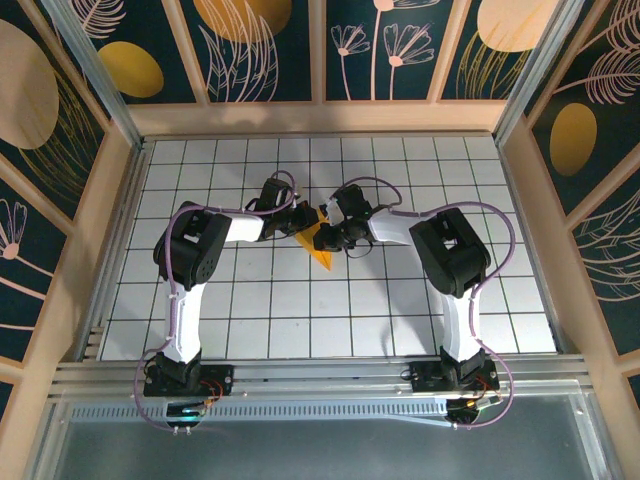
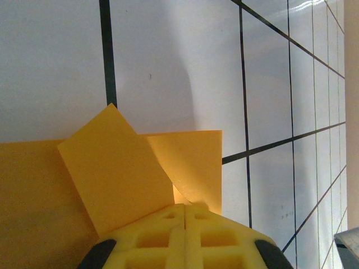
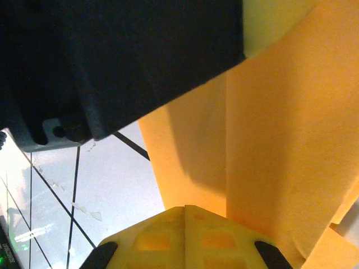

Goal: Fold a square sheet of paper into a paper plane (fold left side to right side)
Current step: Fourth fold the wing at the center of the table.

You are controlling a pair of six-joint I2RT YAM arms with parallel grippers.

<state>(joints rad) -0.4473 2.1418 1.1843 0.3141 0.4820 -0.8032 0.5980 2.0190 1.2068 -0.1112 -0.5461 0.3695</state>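
The square sheet of paper [image 1: 322,250] is a creased orange-yellow shape at the middle of the tiled table, and both grippers meet over it. In the left wrist view one flap of the paper [image 2: 112,168] stands up at a slant over the flat layer. My left gripper [image 2: 185,208] is shut, with its yellow tips against the paper at the base of that flap. My right gripper [image 3: 185,208] is shut too, its tips resting on the paper [image 3: 280,140] beside a long crease. From above, the left gripper [image 1: 302,223] and the right gripper [image 1: 332,240] are almost touching.
The white gridded table [image 1: 400,310] is boxed in by wooden rails and dark-blue patterned walls [image 1: 270,50]. The left arm's dark wrist body [image 3: 112,61] hangs close over the right gripper. Both arm bases [image 1: 185,375] sit at the near edge.
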